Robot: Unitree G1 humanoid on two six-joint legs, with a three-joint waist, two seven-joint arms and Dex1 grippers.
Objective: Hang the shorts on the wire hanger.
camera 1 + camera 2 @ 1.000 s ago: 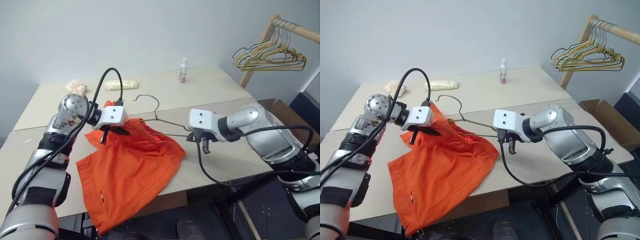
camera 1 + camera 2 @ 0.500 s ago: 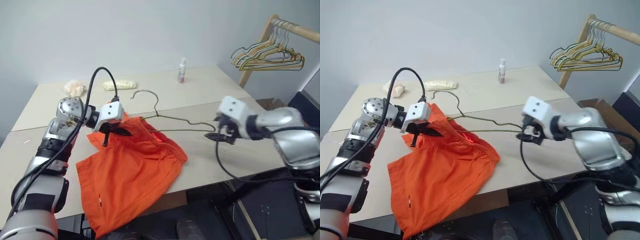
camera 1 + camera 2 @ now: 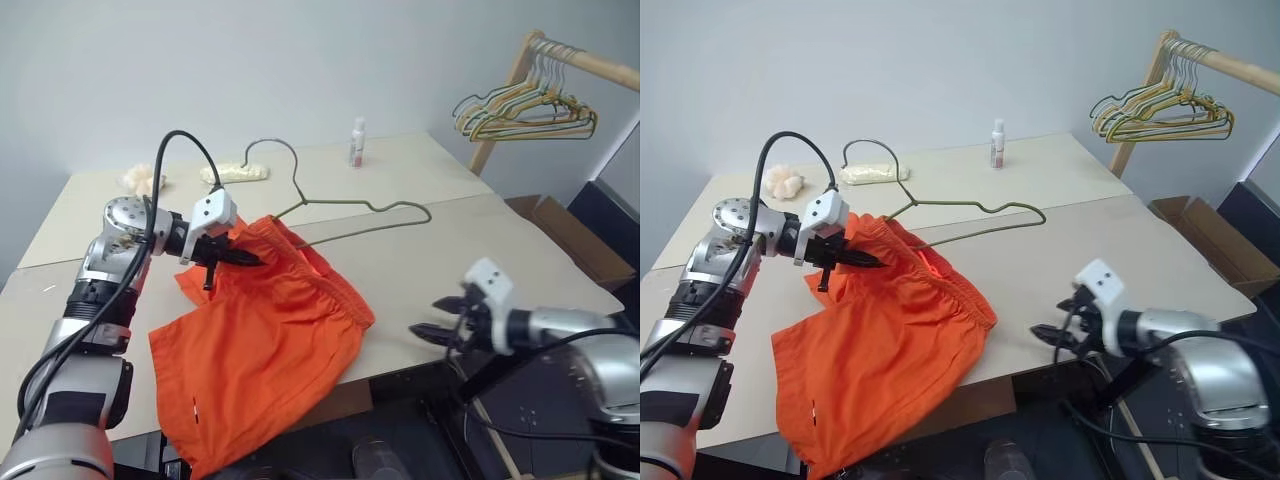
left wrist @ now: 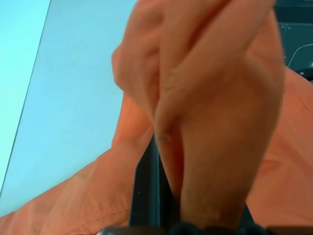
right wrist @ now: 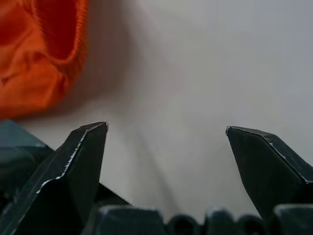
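The orange shorts (image 3: 270,330) lie spread on the table (image 3: 450,250), with one leg hanging over the front edge. My left gripper (image 3: 240,257) is shut on the bunched waistband, and orange cloth (image 4: 205,122) is crumpled over its dark fingers (image 4: 149,196). The wire hanger (image 3: 350,204) stands tilted above the table. One corner runs into the waistband beside my left gripper, and the hook points up and back. My right gripper (image 3: 432,317) hovers open and empty at the table's front edge, right of the shorts. Its black fingers (image 5: 80,156) are spread wide over bare tabletop.
A wooden rack with a bunch of yellow, green and grey hangers (image 3: 525,110) stands at the back right, with a cardboard box (image 3: 560,225) below it. On the far side of the table are a small bottle (image 3: 356,142), a yellow packet (image 3: 235,173) and a beige wad (image 3: 140,180).
My right gripper let go of the hanger, opened, and dropped back to the right at the table's front edge. The hanger's freed end rose off the table. My left gripper rolled slightly in place.
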